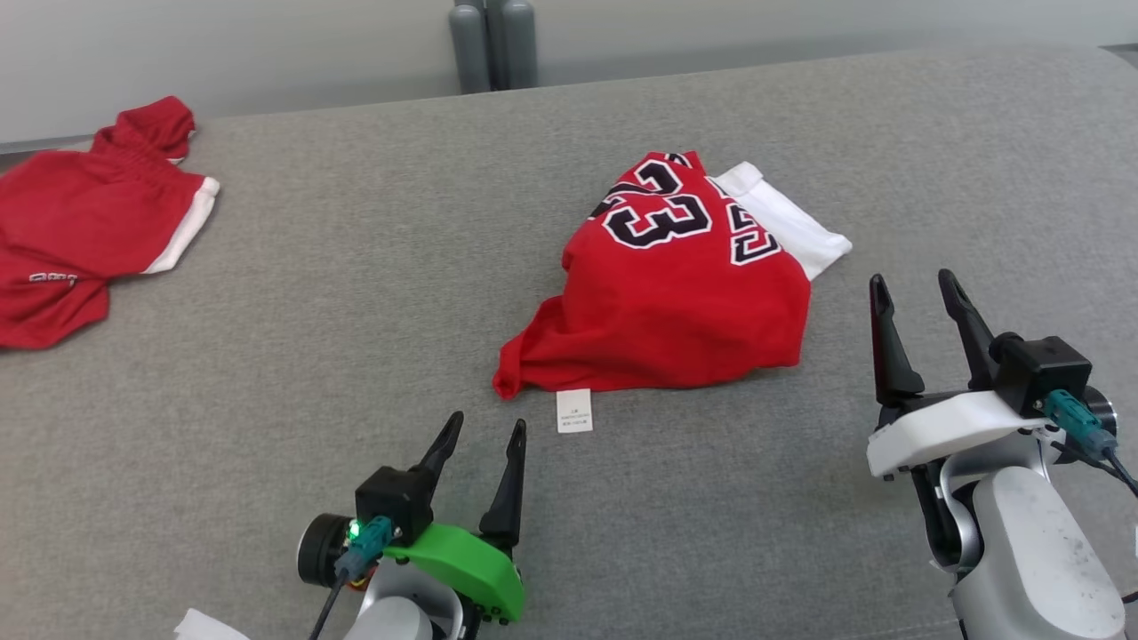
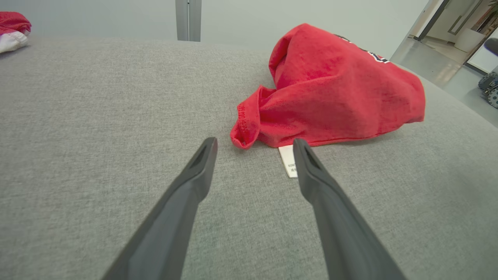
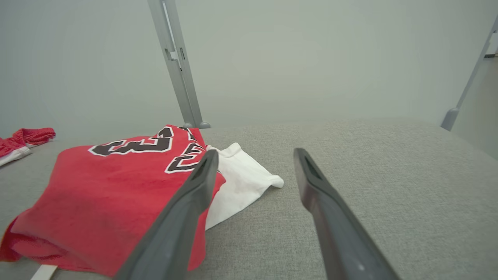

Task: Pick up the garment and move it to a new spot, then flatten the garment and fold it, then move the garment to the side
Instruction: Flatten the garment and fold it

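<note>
With the left gripper (image 1: 488, 420) and right gripper (image 1: 912, 278) both showing jaws wide open and empty, pinching only the top layer of the loosely folded red jersey (image 1: 685, 293) could unfold it.

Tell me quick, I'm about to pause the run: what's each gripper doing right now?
Left gripper: open, empty, just short of the numbered red garment.
Right gripper: open, empty, beside that garment.

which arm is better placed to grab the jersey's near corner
Left, likely: the open left gripper aims at the bunched jersey corner by the tag; the right gripper sits off the other side.
</note>
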You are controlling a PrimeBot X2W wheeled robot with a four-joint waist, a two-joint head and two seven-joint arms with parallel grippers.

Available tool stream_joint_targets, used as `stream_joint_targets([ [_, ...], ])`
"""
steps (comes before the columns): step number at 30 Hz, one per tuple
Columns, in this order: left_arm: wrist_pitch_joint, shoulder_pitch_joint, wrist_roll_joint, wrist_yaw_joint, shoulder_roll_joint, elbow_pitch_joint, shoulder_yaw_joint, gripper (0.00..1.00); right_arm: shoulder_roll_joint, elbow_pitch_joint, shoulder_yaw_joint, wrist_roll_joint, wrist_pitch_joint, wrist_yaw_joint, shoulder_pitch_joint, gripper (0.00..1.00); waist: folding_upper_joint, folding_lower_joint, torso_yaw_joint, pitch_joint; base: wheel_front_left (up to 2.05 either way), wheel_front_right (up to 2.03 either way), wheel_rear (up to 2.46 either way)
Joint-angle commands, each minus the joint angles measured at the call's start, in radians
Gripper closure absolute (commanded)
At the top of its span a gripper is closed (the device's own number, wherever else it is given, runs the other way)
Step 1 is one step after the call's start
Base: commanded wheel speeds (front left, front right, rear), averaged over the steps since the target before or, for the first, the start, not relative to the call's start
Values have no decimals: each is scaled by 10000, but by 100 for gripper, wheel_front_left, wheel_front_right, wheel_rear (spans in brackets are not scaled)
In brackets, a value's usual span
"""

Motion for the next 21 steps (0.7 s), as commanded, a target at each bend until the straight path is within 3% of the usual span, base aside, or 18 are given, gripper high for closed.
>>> stream_joint_targets([
  [1,-4,-352,-255,81,42,279,18,0,100,-390,-88,-100,-27,-3,227,0,0,0,-667,209,0,0,0],
  [6,-5,-1009,-716,260,47,1239,-29,0,328,-1397,-261,-219,-28,-3,564,0,0,0,-1320,480,0,0,0],
  [15,-4,-1470,-998,846,49,1958,766,2,461,-1925,-393,-232,-29,-3,818,0,0,0,-1807,755,0,0,0],
  [16,-4,-1443,-1075,854,49,1962,877,21,468,-1954,-398,-237,-30,-3,840,0,0,0,-1822,761,0,0,0],
  [19,-4,-1273,-1282,758,47,1940,1097,89,486,-2004,-403,-226,-30,-3,864,0,0,0,-1822,751,0,0,0],
  [20,-4,-1206,-1349,705,47,1939,1121,100,494,-2012,-410,-223,-30,-3,890,0,0,0,-1800,731,0,0,0],
  [21,-4,-1157,-1443,636,47,1915,1157,100,500,-2013,-417,-227,-30,-3,913,0,0,0,-1767,705,0,0,0],
])
